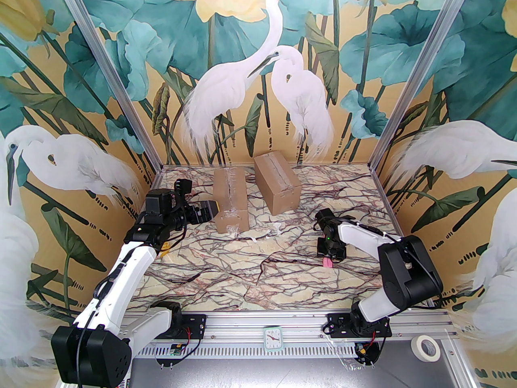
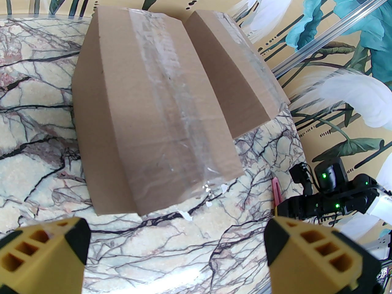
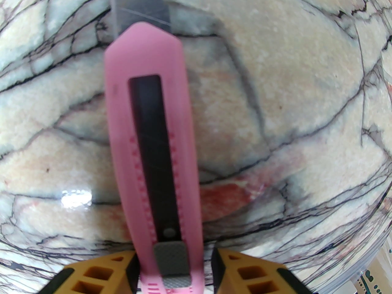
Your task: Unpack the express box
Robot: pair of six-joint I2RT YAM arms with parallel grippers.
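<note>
Right tool (image 3: 174,271) grips pink knife (image 3: 153,152), blade pointing tableward.

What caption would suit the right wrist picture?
Pink utility knife, blade out, between the right gripper fingers above the marble table.

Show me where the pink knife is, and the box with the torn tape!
pink knife (image 3: 153,152): right wrist view, middle of its handle.
box with the torn tape (image 2: 153,115): left wrist view, top face beside the tape.
</note>
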